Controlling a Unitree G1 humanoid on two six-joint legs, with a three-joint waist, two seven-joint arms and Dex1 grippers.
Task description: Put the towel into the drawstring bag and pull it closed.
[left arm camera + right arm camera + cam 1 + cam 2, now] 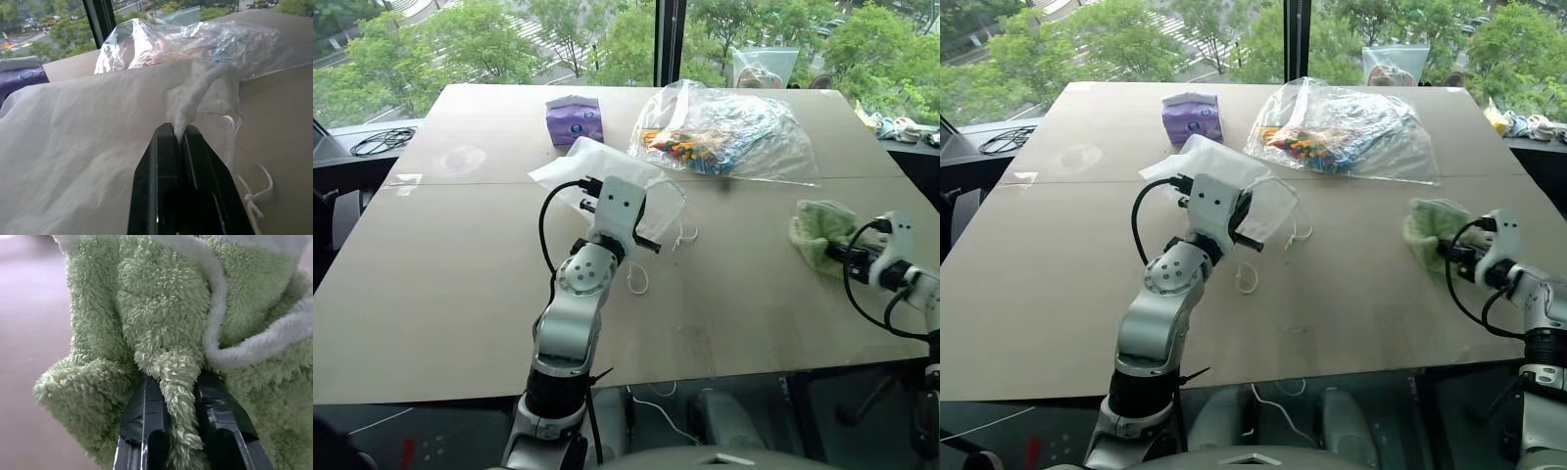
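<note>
Two grippers are each pinched on cloth over the wide beige table [440,294]. The left gripper [178,134] has its black fingers pressed together on a gathered fold of the drawstring bag [607,181], the thin white fabric bunched up where it leaves the fingertips. The bag is held near the middle of the table, spreading back from the gripper toward the window side, and its thin white cord [638,282] trails in loops onto the tabletop just beside the arm.

Over at the table's right edge, the right gripper [171,382] is clamped on a fluffy fold of the light green towel [822,233]; a strip of pile runs down between the two fingers, which are nearly closed with only the cloth between them. The rest of the towel bulges in a rumpled heap beyond the fingers, well apart from the bag.

Behind the bag, a purple tissue pack [573,119] stands toward the far edge. To its right lies a clear plastic bag [729,132] of colourful small items, close to the white bag's far corner.
</note>
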